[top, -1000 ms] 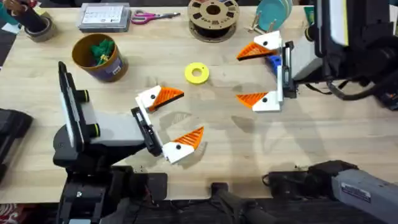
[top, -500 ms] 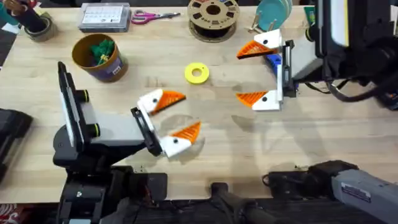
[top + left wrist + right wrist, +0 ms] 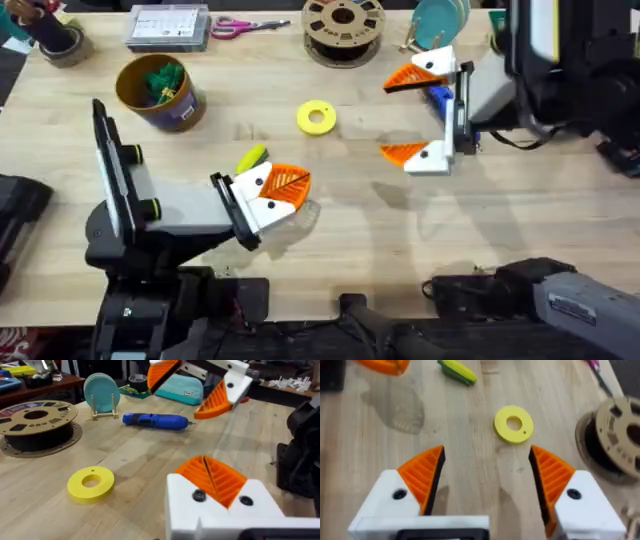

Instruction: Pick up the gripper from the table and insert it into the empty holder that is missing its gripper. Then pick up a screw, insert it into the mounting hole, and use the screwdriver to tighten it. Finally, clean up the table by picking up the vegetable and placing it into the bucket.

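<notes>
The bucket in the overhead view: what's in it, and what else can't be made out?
- bucket: overhead; the green leaves on top hide anything beneath them.
- screwdriver: overhead; the right gripper covers most of it.
- vegetable: overhead; its near end is hidden behind the left gripper.

My left pincer [image 3: 278, 190] snapped together, and now the little yellow-green vegetable [image 3: 251, 158] peeks out beside it.
</notes>
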